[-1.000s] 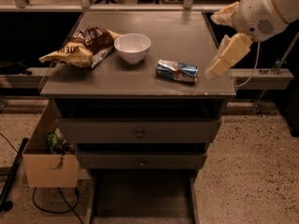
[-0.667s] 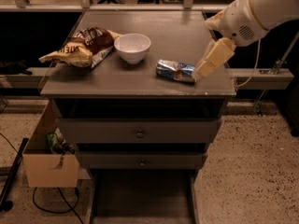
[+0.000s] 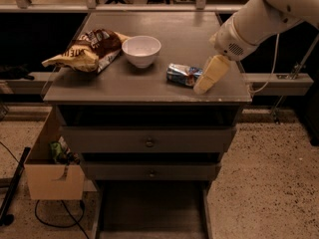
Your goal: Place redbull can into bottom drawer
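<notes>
The redbull can point(image 3: 182, 75) lies on its side on the grey cabinet top point(image 3: 149, 86), right of the bowl. It is blue and silver. My gripper point(image 3: 205, 81) comes in from the upper right and its cream fingers point(image 3: 213, 71) point down at the can's right end, overlapping it. The bottom drawer point(image 3: 152, 210) is pulled out at the foot of the cabinet, a shallow tray with a dark floor.
A white bowl point(image 3: 141, 51) and a chip bag point(image 3: 87, 49) sit on the left of the top. Two upper drawers with round knobs point(image 3: 149, 143) stand partly out. A cardboard box point(image 3: 50, 168) and a cable lie on the floor at left.
My arm has swung left and down, bringing the gripper from right of the can to its right end. The can has not moved.
</notes>
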